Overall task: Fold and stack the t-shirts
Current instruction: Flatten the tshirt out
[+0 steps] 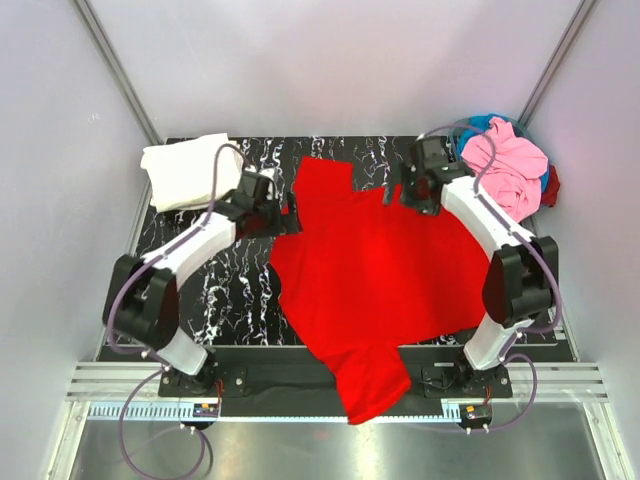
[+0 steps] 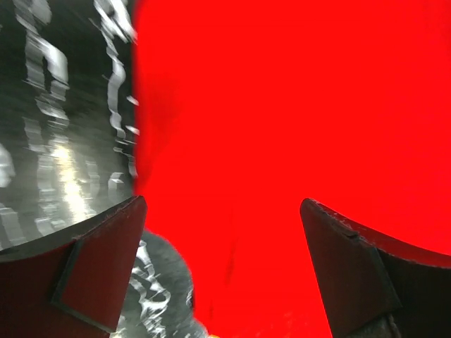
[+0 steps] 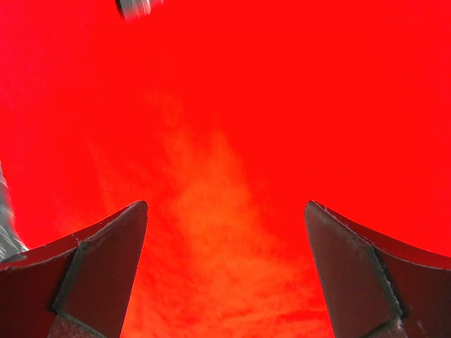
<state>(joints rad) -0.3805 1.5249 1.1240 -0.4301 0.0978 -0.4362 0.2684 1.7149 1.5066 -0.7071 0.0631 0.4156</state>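
Note:
A red t-shirt [image 1: 375,275] lies spread across the black marbled table [image 1: 230,290], its lower end hanging over the near edge. My left gripper [image 1: 283,210] is open at the shirt's left edge near the top; the wrist view shows the red cloth [image 2: 282,127] between the fingers [image 2: 99,260], with the cloth's edge by the left finger. My right gripper [image 1: 393,192] is open over the shirt's upper right; its wrist view is filled with red cloth [image 3: 232,141] between the fingers [image 3: 352,274]. A folded white t-shirt [image 1: 185,170] lies at the back left.
A heap of pink, blue and dark red t-shirts [image 1: 510,165] sits at the back right corner. White walls close in on both sides. A metal rail [image 1: 300,385] runs along the near edge.

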